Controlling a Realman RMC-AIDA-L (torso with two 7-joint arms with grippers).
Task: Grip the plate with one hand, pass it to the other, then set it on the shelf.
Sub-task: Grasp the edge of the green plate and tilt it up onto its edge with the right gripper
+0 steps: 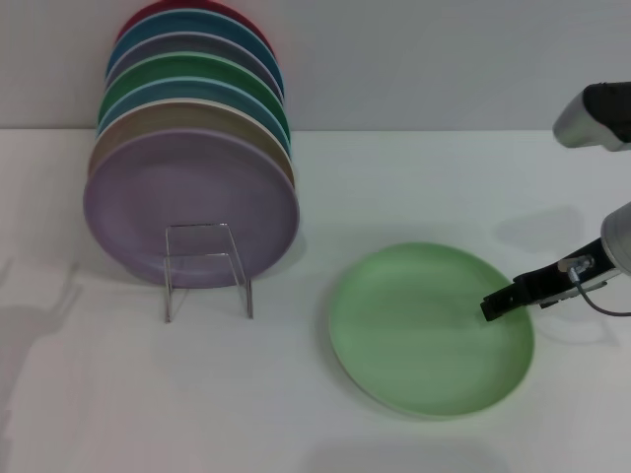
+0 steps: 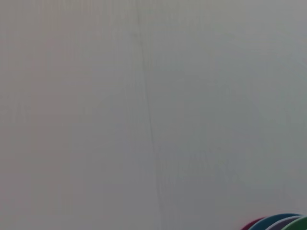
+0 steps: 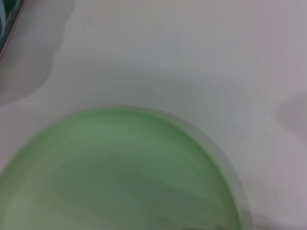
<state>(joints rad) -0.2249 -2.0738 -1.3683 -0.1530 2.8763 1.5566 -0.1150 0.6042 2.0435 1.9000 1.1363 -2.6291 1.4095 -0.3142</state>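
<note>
The light mint-green plate (image 1: 424, 330) lies flat on the white table, right of centre; it fills the lower part of the right wrist view (image 3: 120, 177). My right gripper (image 1: 490, 307), slim and black with a metal fitting and a thin cable, reaches in from the right and its tip is over the plate's right rim. The shelf (image 1: 168, 281), a small metal wire rack with an upright rectangular front frame, stands at the left. My left gripper is out of view.
Several coloured plates stand on edge in a row on the rack, a lilac plate (image 1: 192, 202) in front. Their top rims (image 2: 283, 223) show in the left wrist view. A grey arm segment (image 1: 596, 113) hangs at the upper right. A pale wall rises behind the table.
</note>
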